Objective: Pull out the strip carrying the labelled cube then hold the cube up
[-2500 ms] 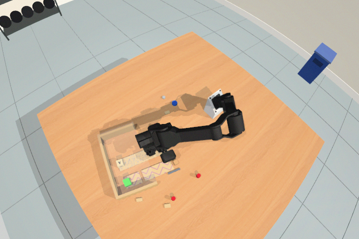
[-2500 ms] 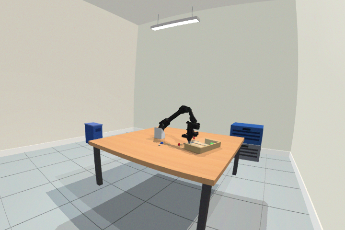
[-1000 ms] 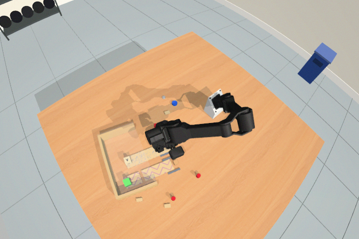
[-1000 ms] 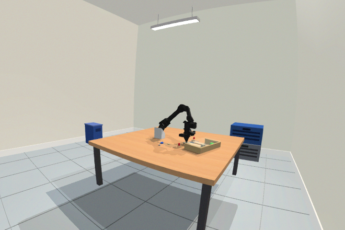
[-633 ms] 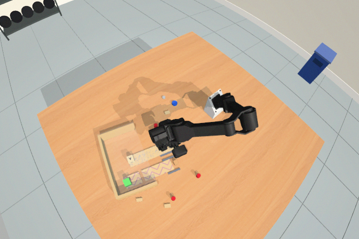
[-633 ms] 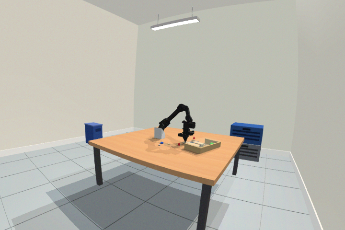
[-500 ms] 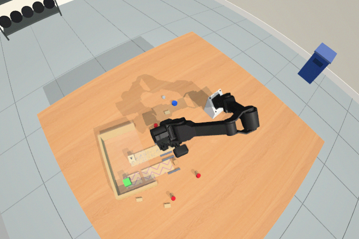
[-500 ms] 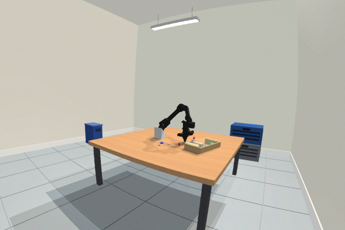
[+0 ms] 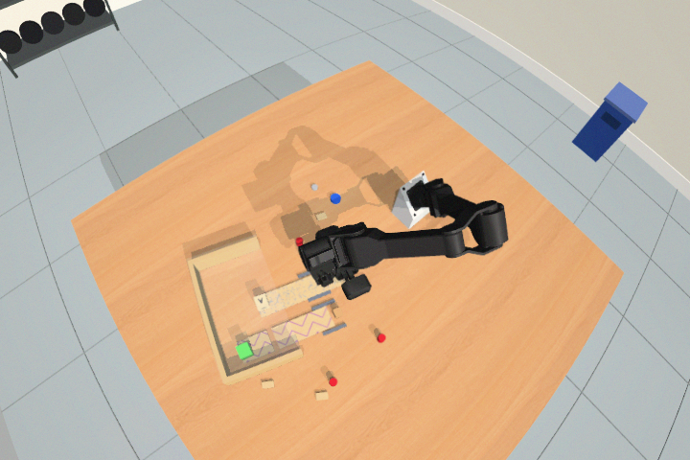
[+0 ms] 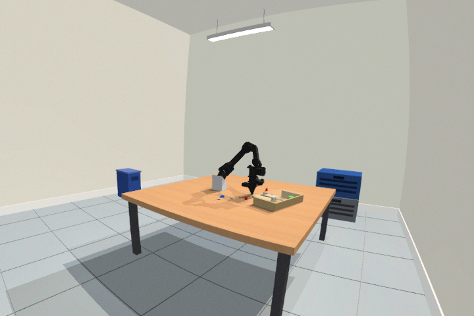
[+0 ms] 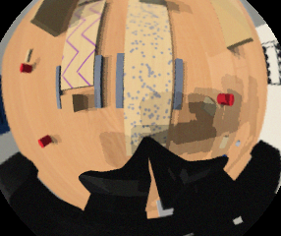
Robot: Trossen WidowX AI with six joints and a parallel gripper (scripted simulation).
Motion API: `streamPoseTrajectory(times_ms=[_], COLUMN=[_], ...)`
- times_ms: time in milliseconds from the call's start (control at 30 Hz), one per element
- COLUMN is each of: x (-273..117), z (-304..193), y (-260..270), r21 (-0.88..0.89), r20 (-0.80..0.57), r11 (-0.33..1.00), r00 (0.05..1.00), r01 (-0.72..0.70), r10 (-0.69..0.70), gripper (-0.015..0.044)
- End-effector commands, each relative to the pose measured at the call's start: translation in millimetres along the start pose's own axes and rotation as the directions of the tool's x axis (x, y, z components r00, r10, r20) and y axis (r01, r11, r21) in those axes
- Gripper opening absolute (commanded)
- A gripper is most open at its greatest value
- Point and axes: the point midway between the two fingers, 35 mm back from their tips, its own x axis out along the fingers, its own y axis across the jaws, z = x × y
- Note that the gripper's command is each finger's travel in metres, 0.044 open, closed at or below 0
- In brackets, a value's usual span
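My gripper (image 10: 251,193) (image 11: 146,140) is shut and empty, pointing down. Its tips appear to rest on the near end of the blue-speckled strip (image 9: 296,294) (image 11: 147,64). The arm hides them in the top view. This strip looks unbroken and runs between grey-blue guide rails. The labelled cube (image 9: 262,302), pale with a dark mark, stands on its far end inside the three-sided wooden frame (image 9: 207,314) (image 10: 265,203). The purple zigzag strip (image 9: 309,323) (image 11: 81,49) has a gap across it. A green cube (image 9: 243,350) (image 10: 291,196) stands at its far end.
A see-through cover lies over part of the frame. Red cylinders (image 9: 380,337) (image 9: 333,381) (image 11: 225,99), a blue piece (image 9: 334,198) (image 10: 222,195) and small wooden blocks (image 9: 267,383) (image 9: 321,395) lie around it. Guide rails (image 9: 333,329) (image 11: 98,81) flank both strips.
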Motion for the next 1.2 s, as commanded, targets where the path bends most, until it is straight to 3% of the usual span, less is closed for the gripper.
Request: streamPoseTrajectory(times_ms=[0,1167], x=[5,4], z=[-14,-64], y=[1,3], r21=[0.006,0.008], r20=[-0.023,-0.025], r11=[1.0,1.0], r00=[1.0,1.0], r01=[-0.001,-0.001], r10=[0.001,0.001], gripper=[0.0,0.0])
